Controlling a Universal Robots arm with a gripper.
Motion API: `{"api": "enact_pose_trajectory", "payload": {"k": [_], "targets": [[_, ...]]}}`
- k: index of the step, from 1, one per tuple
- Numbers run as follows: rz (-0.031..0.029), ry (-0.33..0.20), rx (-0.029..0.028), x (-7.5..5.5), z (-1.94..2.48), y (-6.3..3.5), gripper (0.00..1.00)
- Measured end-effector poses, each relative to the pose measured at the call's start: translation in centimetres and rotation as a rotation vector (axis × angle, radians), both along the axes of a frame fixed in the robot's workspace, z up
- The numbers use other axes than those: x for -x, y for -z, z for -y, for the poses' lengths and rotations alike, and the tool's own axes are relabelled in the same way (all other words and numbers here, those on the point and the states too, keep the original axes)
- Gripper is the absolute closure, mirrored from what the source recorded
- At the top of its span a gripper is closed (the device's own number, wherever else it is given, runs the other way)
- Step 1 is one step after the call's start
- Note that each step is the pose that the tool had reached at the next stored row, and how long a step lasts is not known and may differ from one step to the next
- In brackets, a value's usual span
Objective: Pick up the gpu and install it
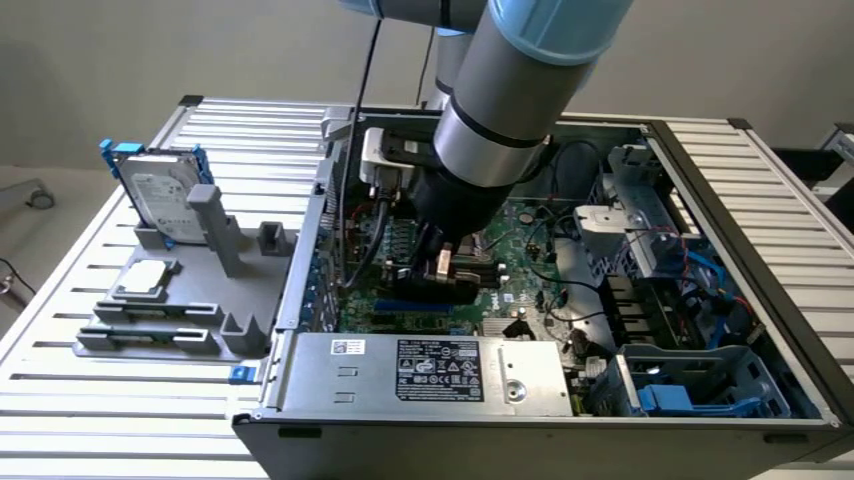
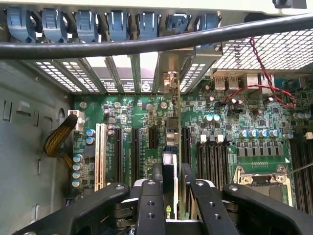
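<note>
1. Gripper (image 2: 171, 172): jaws clamped on the gpu (image 2: 169, 142), which I hold edge-on over the motherboard (image 2: 244, 127) slots inside the open case (image 1: 747, 250). I cannot tell whether it is seated.
2. Handling, as I judge it: light, stiff and thin, with fragile components and edge contacts.
3. Hold: the long upper edge at mid-length, clear of the end bracket (image 2: 169, 81).

The arm (image 1: 505, 110) points downward, end effector (image 2: 169, 172) fingers pinched close together.
</note>
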State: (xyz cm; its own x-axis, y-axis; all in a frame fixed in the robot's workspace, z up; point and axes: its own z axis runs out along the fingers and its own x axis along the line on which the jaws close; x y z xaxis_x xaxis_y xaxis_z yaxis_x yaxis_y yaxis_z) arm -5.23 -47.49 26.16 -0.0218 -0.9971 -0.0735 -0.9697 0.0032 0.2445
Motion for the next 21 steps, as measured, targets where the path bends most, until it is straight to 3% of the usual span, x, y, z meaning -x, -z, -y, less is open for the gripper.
{"api": "enact_pose_trajectory", "payload": {"k": [14,21], "targets": [[-0.0035,-0.007,0.0166,0.01,0.01,0.66,0.74],[-0.0113,-0.008,0.0185,0.01,-0.01,0.88,0.74]]}}
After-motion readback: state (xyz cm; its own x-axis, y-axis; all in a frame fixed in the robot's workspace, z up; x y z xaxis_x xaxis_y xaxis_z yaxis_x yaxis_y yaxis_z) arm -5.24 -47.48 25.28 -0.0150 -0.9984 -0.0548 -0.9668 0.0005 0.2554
